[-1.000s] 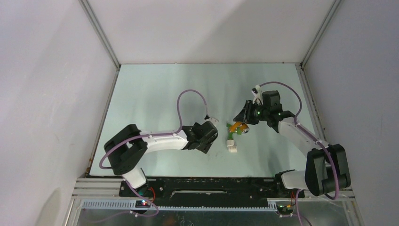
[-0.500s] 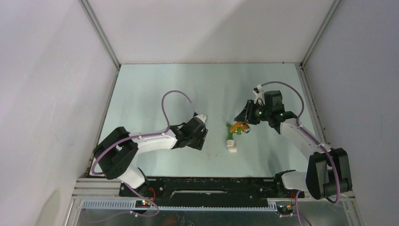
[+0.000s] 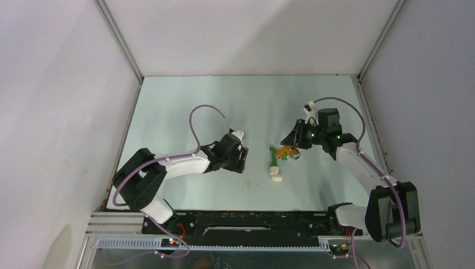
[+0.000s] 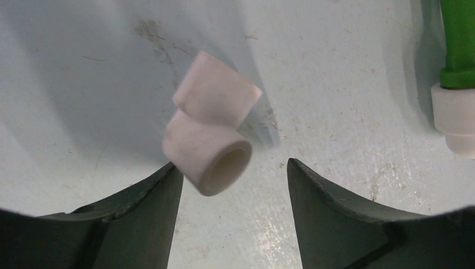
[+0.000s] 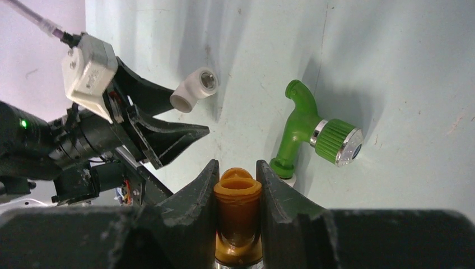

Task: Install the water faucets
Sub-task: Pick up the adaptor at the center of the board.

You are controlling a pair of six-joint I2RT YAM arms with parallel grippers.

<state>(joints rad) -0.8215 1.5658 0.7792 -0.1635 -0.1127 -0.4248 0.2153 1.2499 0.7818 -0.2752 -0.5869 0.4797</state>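
My right gripper (image 5: 237,168) is shut on the orange faucet (image 5: 238,193), its threaded open end pointing out between the fingers; in the top view this gripper (image 3: 291,148) holds the orange faucet (image 3: 287,151) well above the table. The green faucet (image 5: 299,120), with a greyish round end (image 5: 348,147), lies on the table, its base in a white elbow fitting (image 3: 276,176). My left gripper (image 4: 232,165) is open, and a loose white elbow fitting (image 4: 212,131) lies at its fingertips, against the left finger. The green faucet also shows at the right edge of the left wrist view (image 4: 458,39).
The pale green table (image 3: 185,112) is walled by white panels on three sides. My left gripper (image 3: 238,159) sits a short way left of the green faucet (image 3: 274,157). Both arms' purple cables arch above the table.
My left arm has drawn back to the left, away from the green faucet, with its gripper low over the loose elbow. My right gripper has shifted only slightly, still holding the orange faucet.
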